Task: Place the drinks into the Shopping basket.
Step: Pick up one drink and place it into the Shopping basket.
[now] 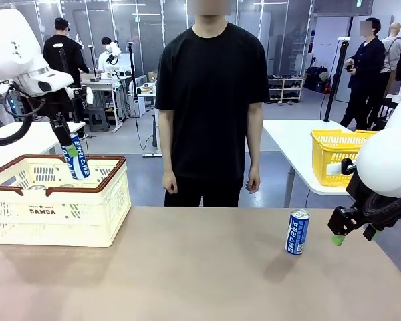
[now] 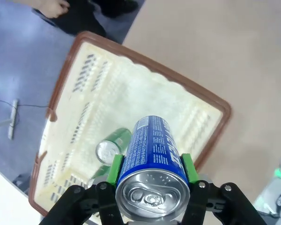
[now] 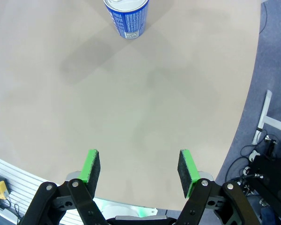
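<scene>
Grips a blue can (image 2: 152, 145) firmly in the left gripper (image 2: 151, 169), poised over the open Shopping basket (image 2: 178, 84) with a green can (image 2: 113, 145) lying on its floor. Best to lower well inside the rim, aim for bare floor beside the green can, and only then release. Holds the right gripper (image 3: 139, 169) wide and empty, near the second blue can (image 1: 297, 232) standing on the table (image 1: 187, 281).

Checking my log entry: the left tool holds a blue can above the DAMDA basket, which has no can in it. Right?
Not quite. The left wrist view shows a green can already lying in the basket; the left tool does hold a blue can above it.
</scene>
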`<state>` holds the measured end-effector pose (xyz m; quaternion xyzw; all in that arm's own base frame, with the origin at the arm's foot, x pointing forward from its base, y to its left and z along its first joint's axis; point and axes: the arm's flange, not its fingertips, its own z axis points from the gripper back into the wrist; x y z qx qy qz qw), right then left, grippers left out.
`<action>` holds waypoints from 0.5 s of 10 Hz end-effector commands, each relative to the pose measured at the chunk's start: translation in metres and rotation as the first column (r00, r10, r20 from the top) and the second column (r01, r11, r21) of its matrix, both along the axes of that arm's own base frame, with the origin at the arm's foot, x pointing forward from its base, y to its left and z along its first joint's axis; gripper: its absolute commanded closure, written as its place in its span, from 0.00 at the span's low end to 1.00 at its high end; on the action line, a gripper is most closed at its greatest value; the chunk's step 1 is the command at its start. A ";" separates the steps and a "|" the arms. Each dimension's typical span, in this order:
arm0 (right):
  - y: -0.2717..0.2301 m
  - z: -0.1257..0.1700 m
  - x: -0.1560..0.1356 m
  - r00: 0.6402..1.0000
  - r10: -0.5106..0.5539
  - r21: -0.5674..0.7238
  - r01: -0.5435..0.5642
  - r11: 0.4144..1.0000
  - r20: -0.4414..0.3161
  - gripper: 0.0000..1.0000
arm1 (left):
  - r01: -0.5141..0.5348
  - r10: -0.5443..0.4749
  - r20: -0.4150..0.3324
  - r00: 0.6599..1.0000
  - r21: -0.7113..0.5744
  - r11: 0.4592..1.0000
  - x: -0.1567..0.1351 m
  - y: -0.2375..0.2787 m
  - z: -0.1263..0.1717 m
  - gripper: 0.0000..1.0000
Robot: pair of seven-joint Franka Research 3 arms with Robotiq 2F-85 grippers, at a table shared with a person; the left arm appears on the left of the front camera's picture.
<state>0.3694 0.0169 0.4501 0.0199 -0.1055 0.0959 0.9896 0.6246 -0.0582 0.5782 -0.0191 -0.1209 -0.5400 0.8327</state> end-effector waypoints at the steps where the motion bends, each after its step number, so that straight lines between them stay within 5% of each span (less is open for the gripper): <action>1: -0.001 0.000 -0.001 1.000 0.000 0.002 0.000 1.000 0.001 0.16 | 0.011 -0.013 0.086 0.996 0.027 1.000 0.031 -0.007 -0.005 0.42; 5: -0.001 0.000 -0.001 1.000 0.000 0.002 0.000 1.000 0.001 0.16 | 0.160 -0.169 0.148 0.974 0.067 0.985 0.071 -0.007 -0.047 0.42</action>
